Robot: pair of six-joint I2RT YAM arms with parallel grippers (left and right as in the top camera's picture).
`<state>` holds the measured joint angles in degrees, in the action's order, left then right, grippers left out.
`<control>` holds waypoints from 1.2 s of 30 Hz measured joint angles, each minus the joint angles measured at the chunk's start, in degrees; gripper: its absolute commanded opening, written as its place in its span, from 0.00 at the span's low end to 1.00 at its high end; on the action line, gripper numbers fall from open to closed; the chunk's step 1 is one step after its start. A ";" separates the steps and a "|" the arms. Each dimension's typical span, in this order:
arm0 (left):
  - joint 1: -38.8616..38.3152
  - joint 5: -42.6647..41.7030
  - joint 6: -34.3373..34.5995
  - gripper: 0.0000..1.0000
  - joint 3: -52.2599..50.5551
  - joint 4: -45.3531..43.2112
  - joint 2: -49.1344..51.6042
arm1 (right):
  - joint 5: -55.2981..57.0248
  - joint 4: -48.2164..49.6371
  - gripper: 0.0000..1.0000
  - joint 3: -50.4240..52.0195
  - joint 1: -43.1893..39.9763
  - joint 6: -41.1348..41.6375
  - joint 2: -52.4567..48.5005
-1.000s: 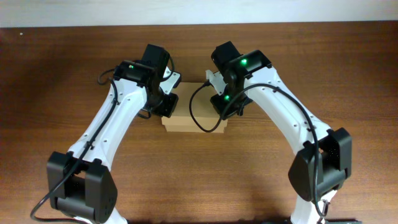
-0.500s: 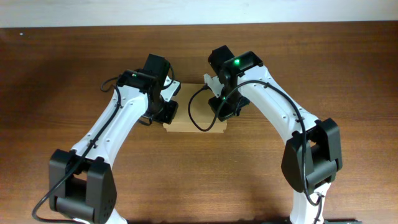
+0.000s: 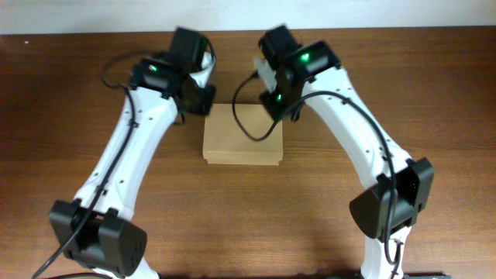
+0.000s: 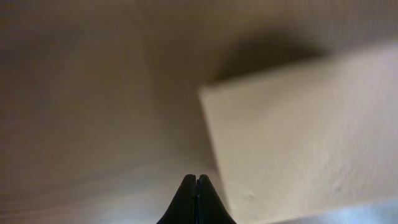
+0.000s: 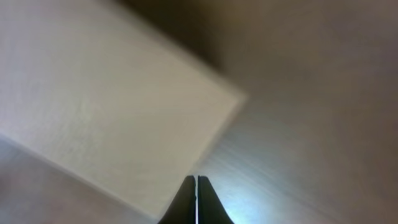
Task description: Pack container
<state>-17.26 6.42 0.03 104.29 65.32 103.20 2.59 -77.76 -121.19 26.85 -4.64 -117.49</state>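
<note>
Container (image 3: 225,143) lay flat in the middle of the worktop (image 3: 77,93), its lid (image 3: 260,149) down. Left pincer (image 4: 196,180) and right pincer (image 5: 196,180) were each pressed together, holding nothing, just off its far corners, probably because a closed lid needs pushing rather than gripping.

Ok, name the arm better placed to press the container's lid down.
Right, narrowly: the right claw and left claw, both shut, sit just off the container's far corners, but the right is closer to its edge.
</note>
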 measured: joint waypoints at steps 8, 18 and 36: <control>11.98 4.20 0.02 0.05 10.43 1.42 -0.02 | 6.12 -1.57 0.04 -13.00 -6.62 2.73 1.11; 23.87 4.61 -0.48 0.35 10.54 1.97 0.00 | 0.24 -4.37 0.04 -13.18 -22.62 5.68 1.18; 24.57 4.61 -0.48 1.00 10.54 1.31 0.00 | -1.86 -8.22 0.99 -13.18 -23.21 6.19 1.18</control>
<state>7.31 11.03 -0.45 114.83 66.63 103.20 0.73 -85.97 -134.37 3.64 1.54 -116.31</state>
